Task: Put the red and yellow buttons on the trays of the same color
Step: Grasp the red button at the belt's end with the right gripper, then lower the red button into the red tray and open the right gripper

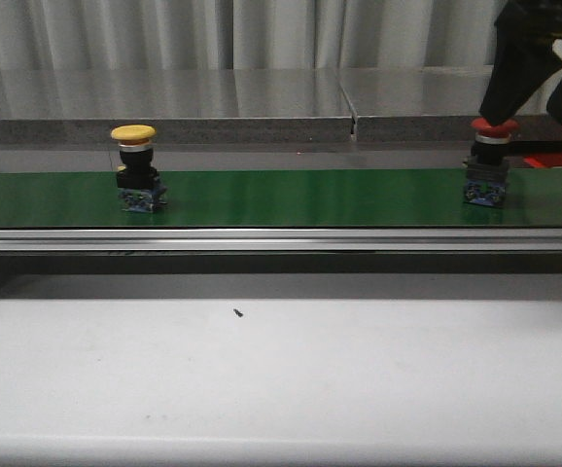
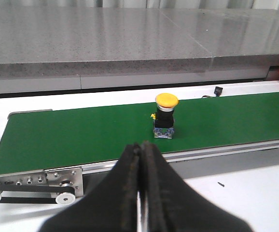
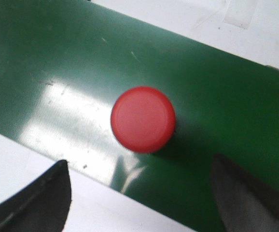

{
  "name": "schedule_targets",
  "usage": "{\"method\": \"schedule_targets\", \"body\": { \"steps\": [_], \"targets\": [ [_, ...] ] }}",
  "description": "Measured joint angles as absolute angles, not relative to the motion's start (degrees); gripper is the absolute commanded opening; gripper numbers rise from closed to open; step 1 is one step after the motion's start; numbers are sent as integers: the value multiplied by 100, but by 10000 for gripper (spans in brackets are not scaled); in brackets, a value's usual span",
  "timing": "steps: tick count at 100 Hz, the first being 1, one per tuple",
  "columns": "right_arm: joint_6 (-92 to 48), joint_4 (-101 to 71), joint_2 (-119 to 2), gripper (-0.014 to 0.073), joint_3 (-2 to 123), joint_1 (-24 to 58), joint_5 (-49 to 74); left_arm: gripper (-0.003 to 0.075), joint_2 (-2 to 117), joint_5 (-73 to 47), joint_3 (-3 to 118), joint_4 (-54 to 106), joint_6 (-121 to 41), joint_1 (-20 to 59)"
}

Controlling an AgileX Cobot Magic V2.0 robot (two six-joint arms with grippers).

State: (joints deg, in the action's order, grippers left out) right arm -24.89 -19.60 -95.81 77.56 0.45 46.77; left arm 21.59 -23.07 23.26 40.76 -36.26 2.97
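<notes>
while both buttons stand on the green belt [image 1: 291, 199], nothing is sorted — yellow button [image 1: 133, 165] at 9 o'clock, red button [image 1: 490, 161] at 3, under the spread right gripper [image 3: 139, 193]; left gripper [image 2: 142, 193] pressed together.

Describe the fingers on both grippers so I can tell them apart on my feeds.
Both look alike. The left gripper has matte black fingers, broad at the base and tapering to narrow tips, with a rough, slightly worn surface. The right gripper shows black fingers too, with rounded edges; in the front view it is a dark angular shape. No cables or markings show.
</notes>
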Motion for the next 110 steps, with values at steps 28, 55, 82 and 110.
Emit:
{"method": "schedule_targets", "body": {
  "steps": [28,55,82,110],
  "targets": [
    [-2504,-1909,-10412,449,8265,45,4629,-19,2159,-2311,2326,4076,-3626,297],
    [-2410,-1873,-10492,177,8351,45,4794,-19,2159,-2311,2326,4076,-3626,297],
    [-1832,-1356,-10501,177,9328,-40,5360,-19,2159,-2311,2326,4076,-3626,297],
    [-1560,-828,-10684,177,10700,-933,5794,-19,2159,-2311,2326,4076,-3626,297]
  ]
}}
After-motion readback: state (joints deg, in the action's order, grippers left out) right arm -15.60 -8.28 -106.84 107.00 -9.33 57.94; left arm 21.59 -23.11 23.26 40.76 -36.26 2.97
